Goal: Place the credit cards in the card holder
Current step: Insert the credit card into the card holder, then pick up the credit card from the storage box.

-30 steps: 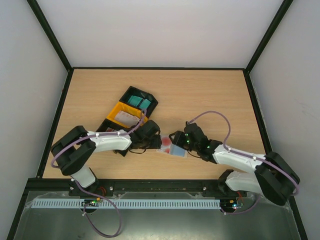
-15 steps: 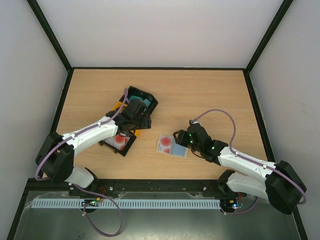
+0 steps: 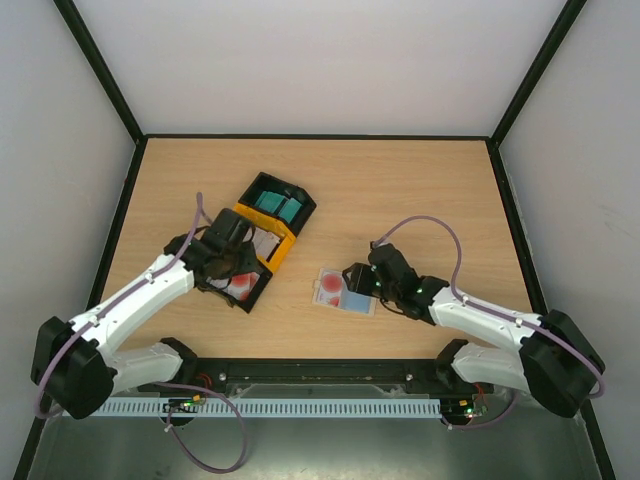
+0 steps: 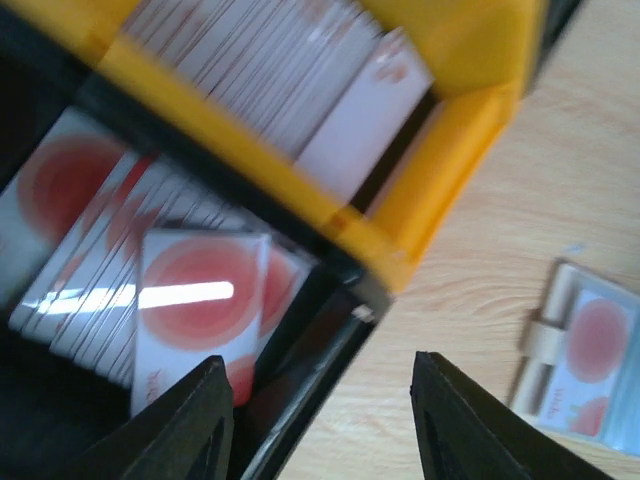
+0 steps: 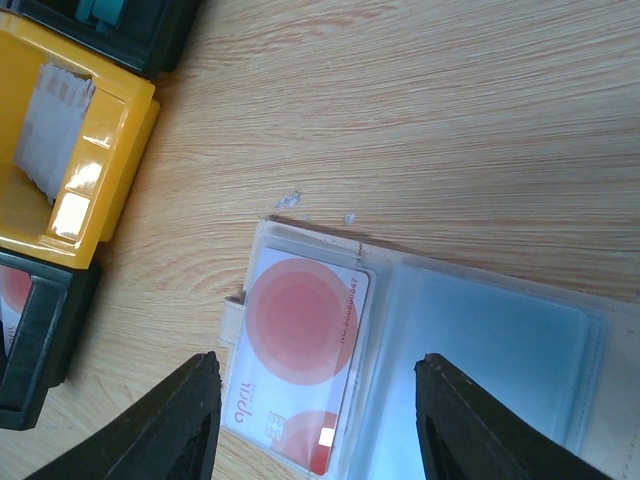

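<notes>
1 red-marked card [image 5: 300, 350] sits in the open card holder [image 5: 480, 350], lower centre of the top view. Right tool [image 5: 315, 400] hovers spread over it, probably to steady it. Left tool [image 4: 320, 405], spread, empty, hangs above the black bin's [image 4: 300, 350] credit cards [image 4: 200, 290], likely for the next pick.

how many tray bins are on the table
3, in a diagonal row left of centre: far black bin with teal cards, yellow bin with white cards, near black bin with red-marked cards. No others show.
</notes>
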You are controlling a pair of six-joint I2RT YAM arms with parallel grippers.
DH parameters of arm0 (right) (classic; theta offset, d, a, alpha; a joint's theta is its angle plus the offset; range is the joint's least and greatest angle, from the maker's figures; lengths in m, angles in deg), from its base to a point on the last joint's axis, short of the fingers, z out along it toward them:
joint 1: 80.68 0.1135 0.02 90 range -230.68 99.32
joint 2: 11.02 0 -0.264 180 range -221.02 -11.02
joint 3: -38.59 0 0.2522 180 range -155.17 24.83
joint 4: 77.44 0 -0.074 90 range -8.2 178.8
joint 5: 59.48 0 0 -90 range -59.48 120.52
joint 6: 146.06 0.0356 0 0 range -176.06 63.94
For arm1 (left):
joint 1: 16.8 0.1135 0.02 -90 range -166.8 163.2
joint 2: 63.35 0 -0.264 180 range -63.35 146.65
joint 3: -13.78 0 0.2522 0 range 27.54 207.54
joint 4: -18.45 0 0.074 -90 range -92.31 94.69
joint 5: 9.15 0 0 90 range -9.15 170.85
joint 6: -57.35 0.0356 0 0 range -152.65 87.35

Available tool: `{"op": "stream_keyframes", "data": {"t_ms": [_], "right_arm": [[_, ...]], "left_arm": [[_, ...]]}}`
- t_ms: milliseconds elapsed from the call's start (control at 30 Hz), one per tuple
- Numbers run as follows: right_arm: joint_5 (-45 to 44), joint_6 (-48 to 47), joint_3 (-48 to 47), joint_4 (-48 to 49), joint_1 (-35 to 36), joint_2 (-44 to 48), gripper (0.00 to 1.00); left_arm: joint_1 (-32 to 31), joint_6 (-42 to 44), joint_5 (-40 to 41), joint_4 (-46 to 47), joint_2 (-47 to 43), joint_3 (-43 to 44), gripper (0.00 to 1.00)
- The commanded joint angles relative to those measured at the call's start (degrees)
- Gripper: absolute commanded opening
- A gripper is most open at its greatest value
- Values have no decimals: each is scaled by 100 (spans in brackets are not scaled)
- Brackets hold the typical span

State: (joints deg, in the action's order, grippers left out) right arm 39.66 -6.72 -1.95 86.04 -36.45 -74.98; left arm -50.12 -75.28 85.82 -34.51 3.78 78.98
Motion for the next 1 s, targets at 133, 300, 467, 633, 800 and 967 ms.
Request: {"op": "stream_keyframes", "data": {"t_ms": [133,300,467,633,800,967], "right_arm": [[77,-184,-279,218,-6,-470,53],[39,-45,-273,523,35,-715,52],[-50,-3,-290,628,48,-845,52],[-116,-38,-296,610,48,-919,53],[-123,-47,-262,624,47,-993,53],[-152,-72,-220,637,49,-990,53]], "left_arm": [[437,-135,-104,-431,35,-715,50],[831,192,-80,-192,438,-702,61],[1113,417,-216,222,843,-783,60],[1271,560,-436,536,1099,-824,61],[1327,660,-636,668,1377,-798,54],[1328,670,-646,620,1390,-703,43]]}}
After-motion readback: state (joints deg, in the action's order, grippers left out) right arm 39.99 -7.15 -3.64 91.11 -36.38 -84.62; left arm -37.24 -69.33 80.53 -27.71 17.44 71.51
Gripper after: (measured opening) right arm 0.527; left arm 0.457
